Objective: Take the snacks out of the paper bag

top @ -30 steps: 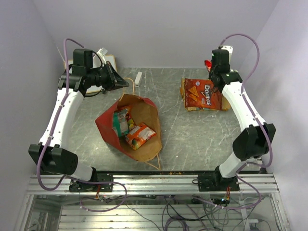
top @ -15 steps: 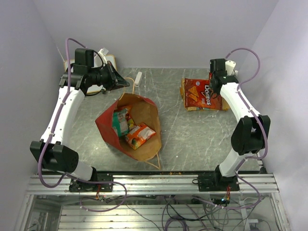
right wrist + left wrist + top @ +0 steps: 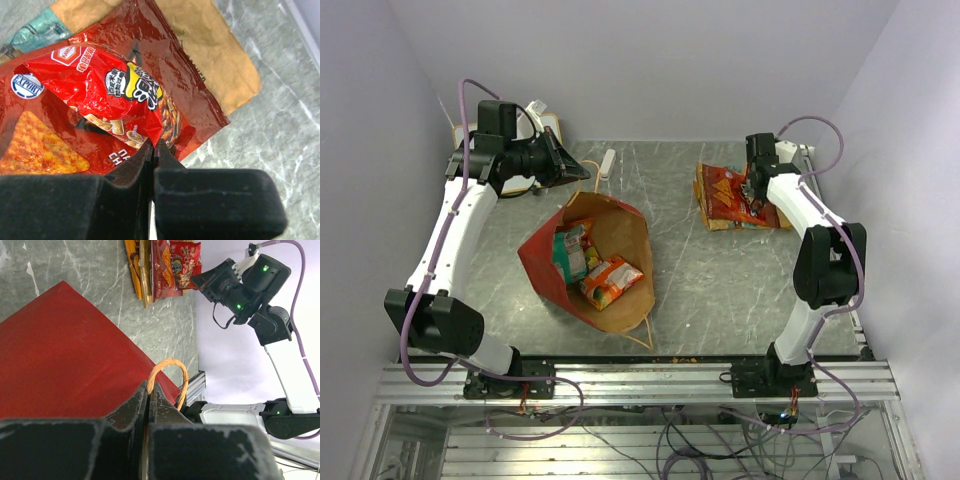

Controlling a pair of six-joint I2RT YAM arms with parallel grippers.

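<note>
Your bag (image 3: 620, 225) holds several packets (image 3: 608, 281), its mouth stretched near-to-far. Left fingers (image 3: 125, 415) clamp its handle (image 3: 169, 360); right fingers (image 3: 210, 190) pinch a red packet (image 3: 100, 95).

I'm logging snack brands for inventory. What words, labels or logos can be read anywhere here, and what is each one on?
"EXPORT": in a blue oval on the small red packet.
"CH": cut-off white letters on the larger red bag beneath it.
Other logos on the small red packet: too blurred to read.
Print on the packets in the paper bag: too small to read.
</note>
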